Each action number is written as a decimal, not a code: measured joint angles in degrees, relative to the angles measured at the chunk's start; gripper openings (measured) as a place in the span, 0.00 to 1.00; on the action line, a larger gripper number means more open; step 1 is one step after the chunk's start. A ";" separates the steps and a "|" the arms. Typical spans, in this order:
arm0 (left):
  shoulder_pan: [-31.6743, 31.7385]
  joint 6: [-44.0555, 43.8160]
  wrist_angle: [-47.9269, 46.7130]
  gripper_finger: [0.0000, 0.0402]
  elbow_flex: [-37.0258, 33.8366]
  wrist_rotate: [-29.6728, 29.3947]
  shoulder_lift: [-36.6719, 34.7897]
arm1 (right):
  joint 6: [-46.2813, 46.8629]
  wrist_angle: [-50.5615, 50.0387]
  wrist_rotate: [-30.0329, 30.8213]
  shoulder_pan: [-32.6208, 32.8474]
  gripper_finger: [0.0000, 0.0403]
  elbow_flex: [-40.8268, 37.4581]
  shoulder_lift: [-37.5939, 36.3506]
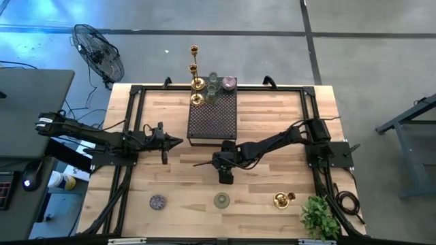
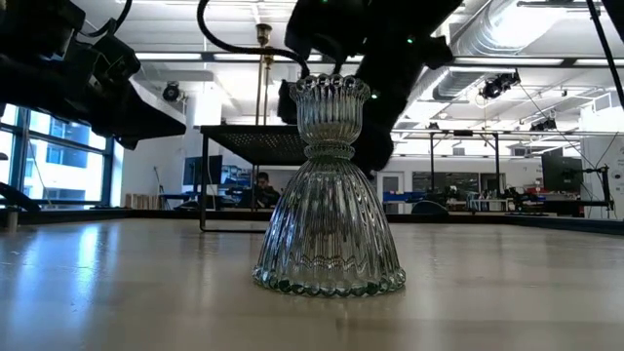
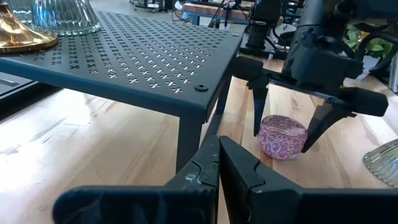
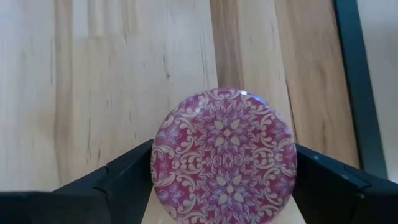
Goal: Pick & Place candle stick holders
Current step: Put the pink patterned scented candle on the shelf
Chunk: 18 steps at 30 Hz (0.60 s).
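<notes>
My right gripper (image 3: 281, 134) is closed, fingers gripping the pink holder (image 4: 224, 155), which sits on the table (image 1: 272, 170) just in front of the dotted stand (image 1: 212, 116). This looks like the grasp step; next I need to lift. Left gripper (image 1: 178, 141) is pressed shut, waiting left of the stand.

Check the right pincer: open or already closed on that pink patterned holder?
Already closed. The right pincer has a finger on each side of the pink patterned holder, with no gaps showing between them.

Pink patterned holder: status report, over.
Right gripper closed, gripping pink patterned holder on table. Left gripper shut, waiting beside dark perforated stand. Nothing blocking.
</notes>
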 joint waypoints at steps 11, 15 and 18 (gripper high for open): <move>0.00 0.00 -0.01 0.00 0.00 -0.13 0.00 | 1.23 -1.00 -1.95 1.00 0.72 0.43 -0.65; 0.00 0.00 0.03 0.00 0.00 -0.17 0.00 | 2.24 -2.78 -2.85 1.96 0.72 1.98 -2.34; 0.00 0.00 0.08 0.00 0.00 -0.11 0.00 | 3.32 -5.51 -3.58 2.96 0.72 3.28 -4.13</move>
